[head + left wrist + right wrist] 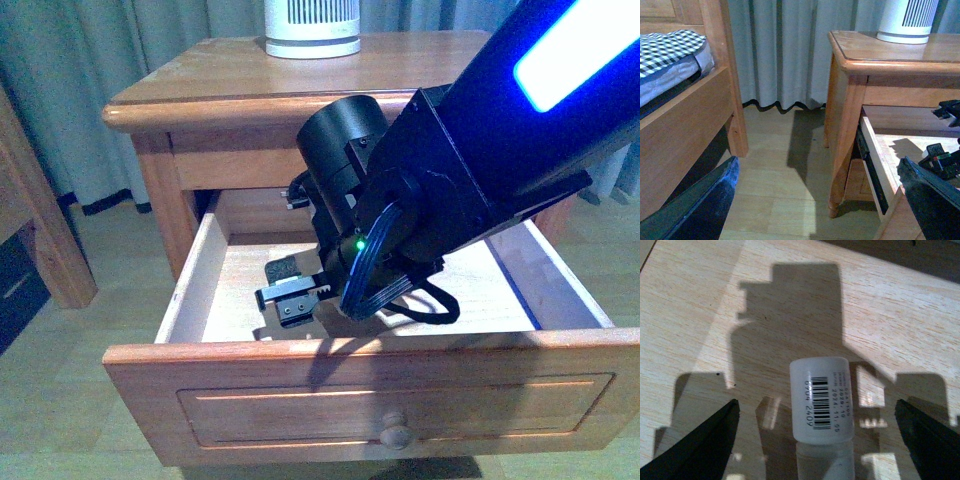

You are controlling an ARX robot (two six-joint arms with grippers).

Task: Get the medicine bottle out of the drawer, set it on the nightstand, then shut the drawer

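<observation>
Drawer (400, 385) wide open, room either side of right gripper (816, 407); medicine bottle (821, 400) on drawer floor between spread fingers (700, 450), gap each side.

The drawer (370, 385) juts forward from the nightstand (230, 85), which carries a device (312, 25) at its rear. In the drawer, the medicine bottle (822, 400) rests between the fingers of the right gripper (290, 292).

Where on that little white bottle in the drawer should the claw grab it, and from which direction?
Around the labelled middle of the medicine bottle, from straight above. It seems to lie on its side on the drawer floor, so its round sides are free; the right gripper has its open fingers flanking them.
</observation>
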